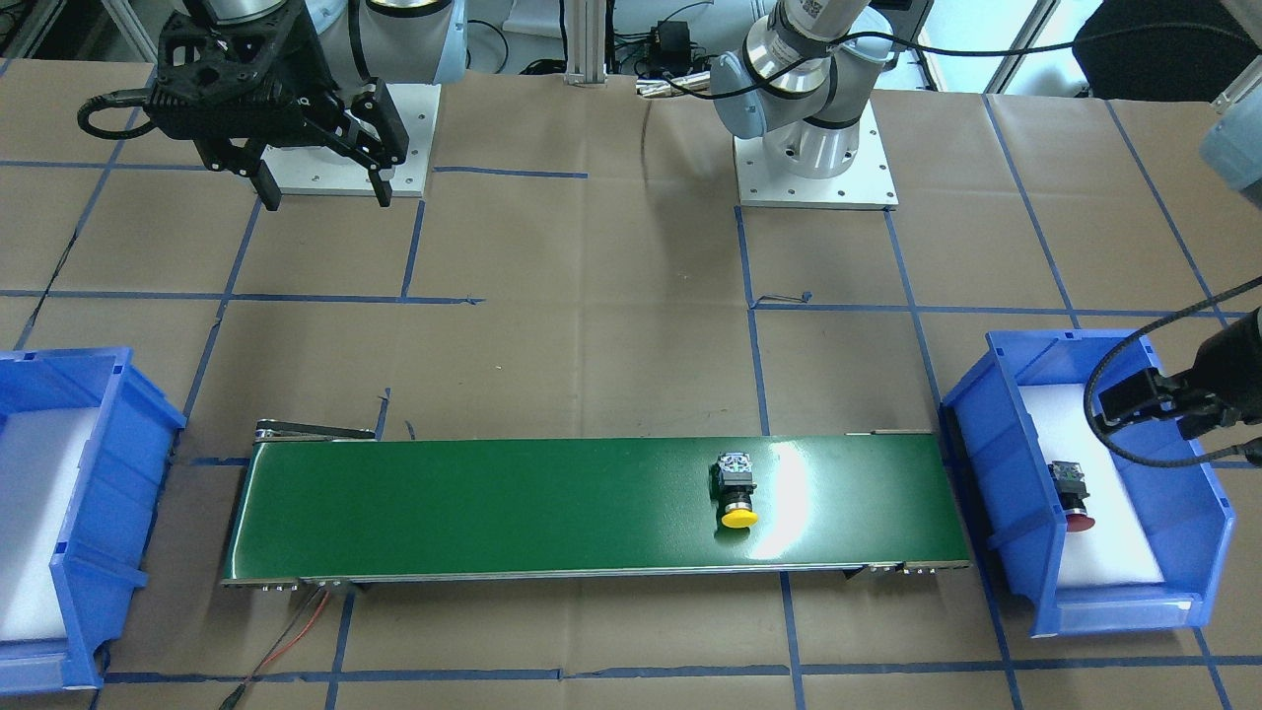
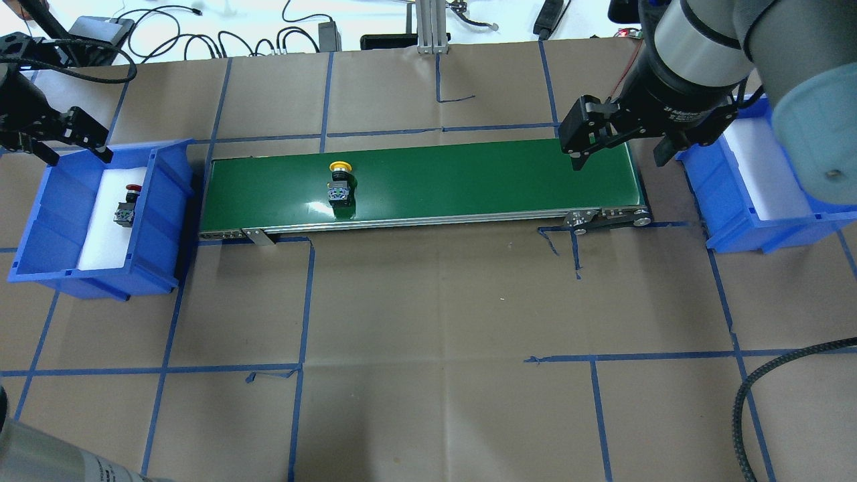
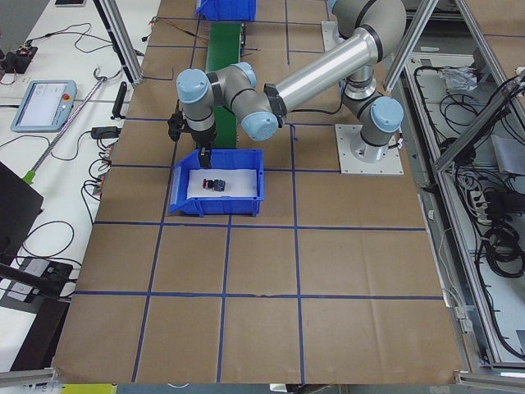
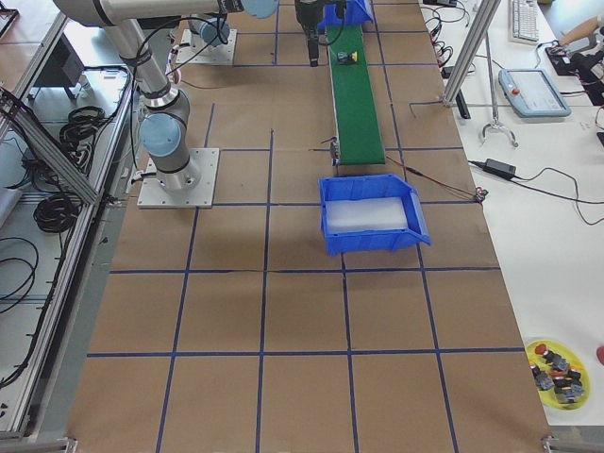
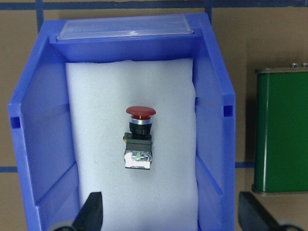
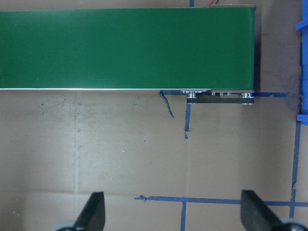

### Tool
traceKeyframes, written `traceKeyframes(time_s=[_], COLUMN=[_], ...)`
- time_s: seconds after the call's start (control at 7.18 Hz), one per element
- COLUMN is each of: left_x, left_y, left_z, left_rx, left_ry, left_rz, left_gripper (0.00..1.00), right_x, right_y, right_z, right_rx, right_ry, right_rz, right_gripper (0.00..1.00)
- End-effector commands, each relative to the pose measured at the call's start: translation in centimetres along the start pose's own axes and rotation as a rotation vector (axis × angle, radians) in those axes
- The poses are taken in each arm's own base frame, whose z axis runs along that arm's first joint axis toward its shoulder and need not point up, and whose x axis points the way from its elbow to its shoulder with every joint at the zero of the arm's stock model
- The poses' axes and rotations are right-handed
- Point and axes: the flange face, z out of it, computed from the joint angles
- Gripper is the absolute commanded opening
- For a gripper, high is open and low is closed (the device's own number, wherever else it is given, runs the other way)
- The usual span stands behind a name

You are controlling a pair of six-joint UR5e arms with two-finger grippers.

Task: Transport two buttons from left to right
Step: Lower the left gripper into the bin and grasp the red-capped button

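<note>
The yellow-capped button [image 2: 340, 182] lies on its side on the green conveyor belt [image 2: 469, 181], toward the belt's left end; it also shows in the front view [image 1: 736, 490]. The red-capped button [image 5: 139, 139] lies on white foam in the left blue bin [image 2: 161, 201], also seen in the front view [image 1: 1072, 493]. My left gripper [image 5: 173, 214] is open and empty, hovering over that bin just behind the red button. My right gripper [image 2: 617, 159] is open and empty above the table beside the belt's right end.
The right blue bin [image 2: 756, 221] with white foam stands past the belt's right end and holds nothing visible. Red wires [image 1: 296, 631] trail from the conveyor's end. A yellow dish of spare parts [image 4: 559, 363] sits far off on the side bench.
</note>
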Motion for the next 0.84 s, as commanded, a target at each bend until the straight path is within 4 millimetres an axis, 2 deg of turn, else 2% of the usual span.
traceKeyframes(time_s=[0.0, 0.28, 0.56, 0.7], left_x=[-1.1, -1.3, -2.2, -2.2], left_y=[-0.9, -0.4, 1.7, 1.8], left_z=[3.0, 5.9, 10.4, 12.1], left_rx=[0.000, 0.010, 0.054, 0.062], left_ry=[0.000, -0.006, -0.032, -0.037], left_rz=[0.005, -0.001, -0.027, -0.029], left_gripper=[0.99, 0.99, 0.99, 0.99], right_x=[0.0, 0.0, 0.0, 0.0], right_y=[0.0, 0.0, 0.1, 0.4], right_z=[0.0, 0.0, -0.1, -0.5], right_rx=[-0.002, 0.000, 0.000, 0.009], right_ry=[0.000, 0.000, 0.001, 0.004], right_rz=[0.002, 0.007, 0.014, 0.013], right_gripper=[1.00, 1.00, 1.00, 1.00])
